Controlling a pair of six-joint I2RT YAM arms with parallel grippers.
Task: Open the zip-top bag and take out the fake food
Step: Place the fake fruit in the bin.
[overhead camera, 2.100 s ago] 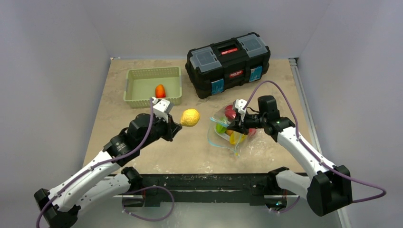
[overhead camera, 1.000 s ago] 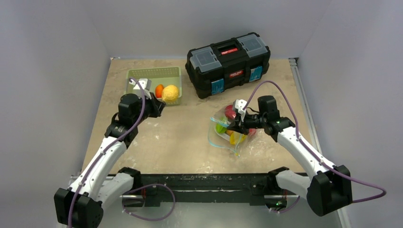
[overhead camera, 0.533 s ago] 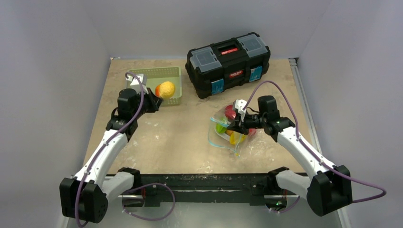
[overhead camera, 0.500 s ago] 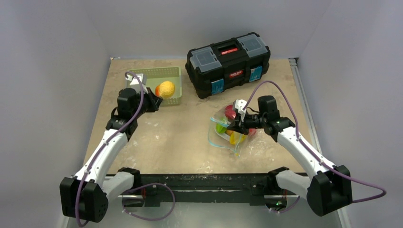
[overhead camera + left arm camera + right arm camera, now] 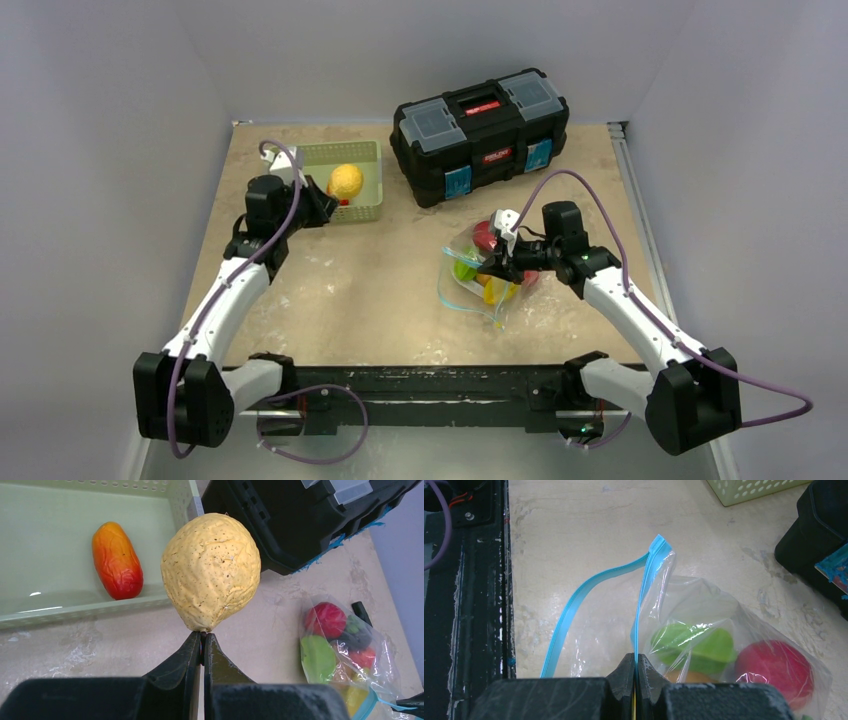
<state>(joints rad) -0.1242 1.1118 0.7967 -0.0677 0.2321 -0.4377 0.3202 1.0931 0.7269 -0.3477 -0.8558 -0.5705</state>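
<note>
Bag lies on the table right of centre, in front of the black toolbox, and we see its mouth open. The blue zip strip is parted. One lip runs straight up out of the right gripper, and the other curves away to the left of it. We read the right gripper as clamped tight on that one lip, fingers pressed together with only thin plastic between them. We can't tell whether the bag's bottom is lifted or resting on the table.

Inside the bag, through the clear plastic, we see a green piece and a red piece side by side, with a bit of orange just under the green. The left wrist view also shows something dark and something yellow in there, too crumpled to name.

Left gripper is closed on the pointed tip of a yellow lemon and holds it out ahead of the fingers. From above, the lemon sits over the right part of the green basket. We can't tell if it touches the basket. An orange-red fruit lies on the basket floor, just left of the lemon and apart from it. The basket is to the left of the toolbox, well apart from the bag.
</note>
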